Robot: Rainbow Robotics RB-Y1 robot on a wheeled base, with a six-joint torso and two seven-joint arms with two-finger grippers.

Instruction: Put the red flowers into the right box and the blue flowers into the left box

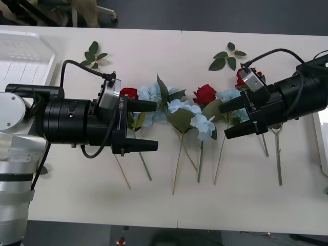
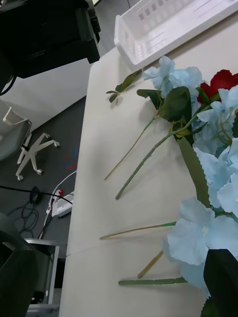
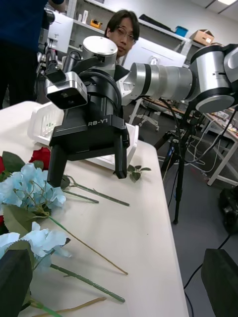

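Note:
Red flowers and blue flowers lie in a row across the table's middle, stems toward me. The roses (image 1: 205, 94) (image 1: 129, 93) (image 1: 241, 77) sit between pale-blue hydrangea heads (image 1: 179, 106) (image 1: 151, 92) (image 1: 204, 125). My left gripper (image 1: 155, 126) hovers open at the row's left end, black fingers pointing right, nothing between them. At the right end, my right gripper (image 1: 224, 123) is open too and points left at the blooms. The left box (image 1: 20, 56) is at the far left. Only a rim shows of the right box (image 1: 323, 138). In the right wrist view, hydrangeas (image 2: 208, 233) lie close to the fingers.
Two loose green leaf sprigs (image 1: 94, 54) (image 1: 227, 57) lie beyond the row of flowers. Bare tabletop stretches in front of the stems toward the near edge. The left wrist view shows the right gripper (image 3: 88, 171) facing it, with a white tray (image 3: 42, 119) behind.

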